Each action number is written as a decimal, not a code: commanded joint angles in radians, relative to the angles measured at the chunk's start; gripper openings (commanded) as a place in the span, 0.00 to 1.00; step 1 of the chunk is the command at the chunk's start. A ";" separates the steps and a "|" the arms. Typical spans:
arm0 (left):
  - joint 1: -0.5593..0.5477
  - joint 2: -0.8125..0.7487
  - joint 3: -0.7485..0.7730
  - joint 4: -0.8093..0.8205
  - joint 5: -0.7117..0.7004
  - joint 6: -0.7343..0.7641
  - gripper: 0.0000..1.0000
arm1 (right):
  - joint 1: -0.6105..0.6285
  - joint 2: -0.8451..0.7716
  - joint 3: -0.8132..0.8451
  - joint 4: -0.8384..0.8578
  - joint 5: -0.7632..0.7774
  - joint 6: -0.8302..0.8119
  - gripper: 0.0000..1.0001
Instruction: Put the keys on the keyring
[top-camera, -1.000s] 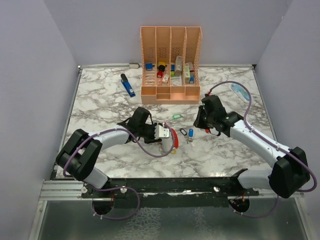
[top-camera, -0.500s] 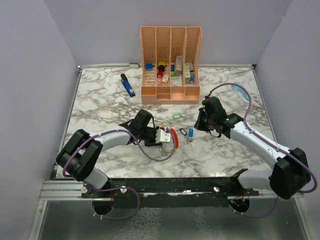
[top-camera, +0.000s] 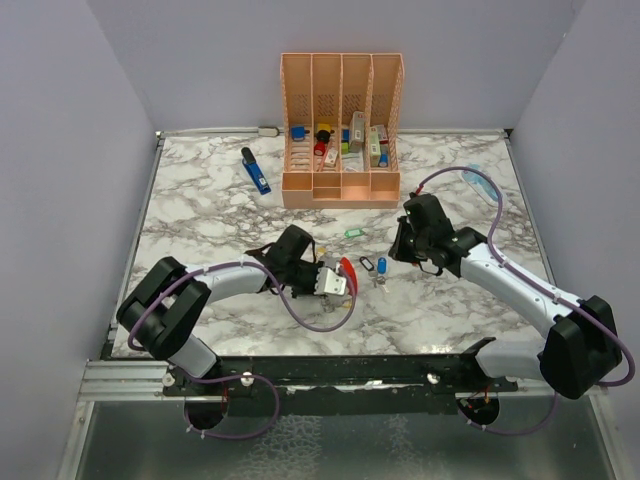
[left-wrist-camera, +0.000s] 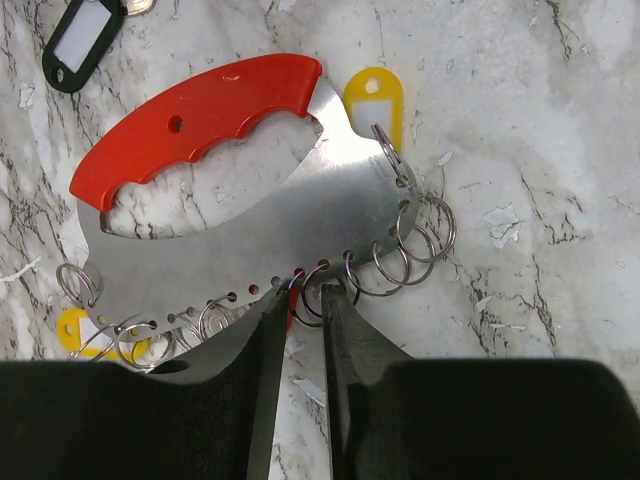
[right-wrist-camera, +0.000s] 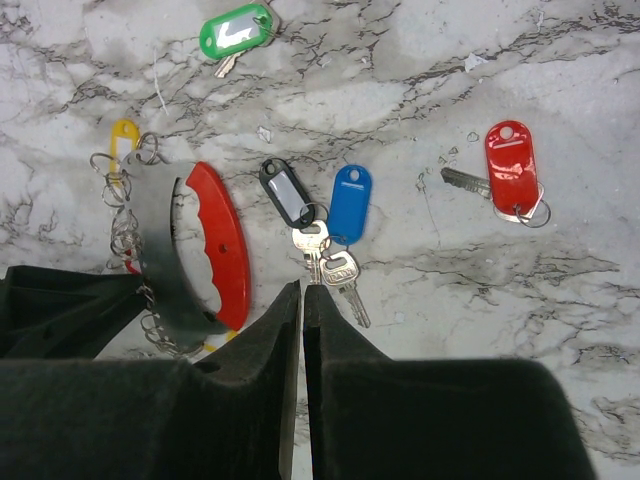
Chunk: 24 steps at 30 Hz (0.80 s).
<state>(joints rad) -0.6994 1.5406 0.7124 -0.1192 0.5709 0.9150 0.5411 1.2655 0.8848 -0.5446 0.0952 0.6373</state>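
The keyring (left-wrist-camera: 200, 110) is a red-handled metal plate with several split rings along its curved edge; it lies flat on the marble (top-camera: 346, 272). My left gripper (left-wrist-camera: 303, 300) is closing on one split ring at that edge. Yellow tags (left-wrist-camera: 375, 95) hang from other rings. Loose keys lie to the right: a black-tagged one (right-wrist-camera: 288, 192) and a blue-tagged one (right-wrist-camera: 350, 203) side by side, a red-tagged one (right-wrist-camera: 511, 167) farther right, and a green-tagged one (right-wrist-camera: 236, 28) farther back. My right gripper (right-wrist-camera: 302, 290) is shut and empty, just short of the black and blue pair.
A peach slotted organizer (top-camera: 342, 190) with small coloured items stands at the back centre. A long blue tool (top-camera: 256, 172) lies to its left. A pale blue object (top-camera: 480, 182) sits at the back right. Grey walls close in both sides.
My left gripper slid onto the keyring's ringed edge and its jaws narrowed around a ring. The right gripper's jaws closed and it barely shifted.
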 joint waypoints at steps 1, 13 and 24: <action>-0.012 0.014 0.017 -0.032 -0.014 0.023 0.21 | -0.005 -0.027 -0.005 0.019 -0.010 -0.013 0.06; -0.017 0.001 0.043 -0.087 0.014 -0.009 0.03 | -0.005 -0.022 -0.005 0.018 -0.011 -0.010 0.05; -0.017 -0.025 0.147 -0.147 0.026 -0.128 0.00 | -0.004 -0.040 -0.009 0.033 -0.032 -0.015 0.05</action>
<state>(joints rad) -0.7094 1.5410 0.8112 -0.2253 0.5636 0.8402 0.5407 1.2556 0.8841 -0.5446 0.0921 0.6369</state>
